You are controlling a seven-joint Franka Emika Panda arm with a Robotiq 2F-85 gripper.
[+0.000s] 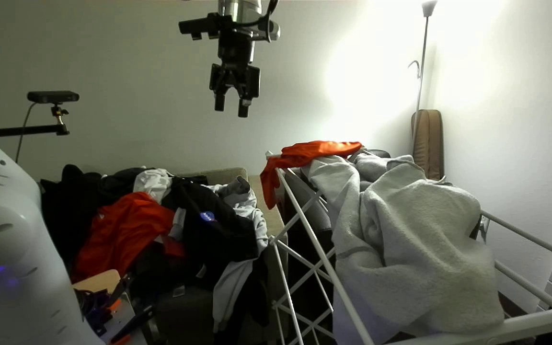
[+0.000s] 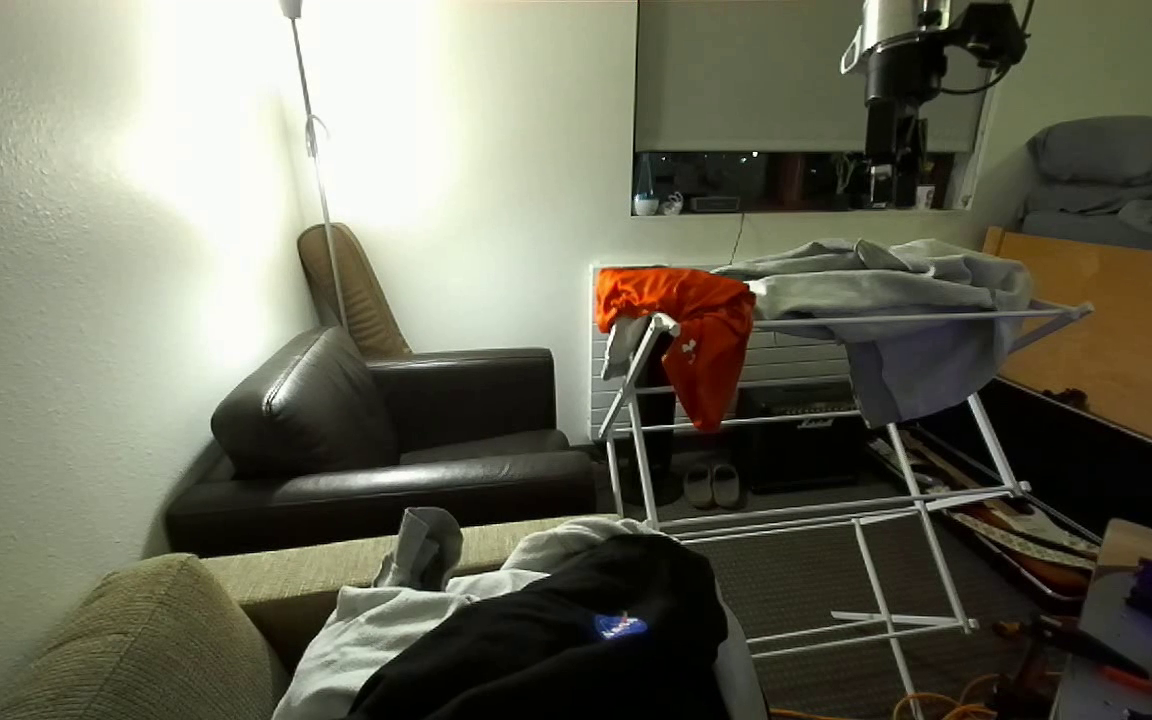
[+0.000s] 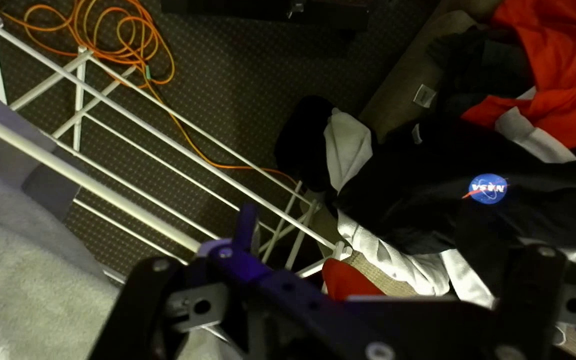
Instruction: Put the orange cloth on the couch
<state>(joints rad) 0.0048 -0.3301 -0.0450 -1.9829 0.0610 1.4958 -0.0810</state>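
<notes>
The orange cloth (image 1: 315, 151) hangs over the far end of a white drying rack (image 1: 304, 225). It hangs there in an exterior view too (image 2: 711, 345), and part of it shows in the wrist view (image 3: 348, 281). The beige couch (image 2: 141, 635) is mostly covered by a pile of clothes. My gripper (image 1: 231, 108) is high in the air, pointing down, with its fingers apart and nothing between them. It is above and to one side of the cloth, apart from it; it also shows over the rack (image 2: 893, 190).
A grey towel (image 1: 415, 249) covers much of the rack. On the couch lie a black NASA garment (image 2: 576, 630) and a red-orange garment (image 1: 127, 230). A dark leather armchair (image 2: 416, 490) and a floor lamp (image 2: 321, 190) stand behind. An orange cable (image 3: 118, 45) lies on the floor.
</notes>
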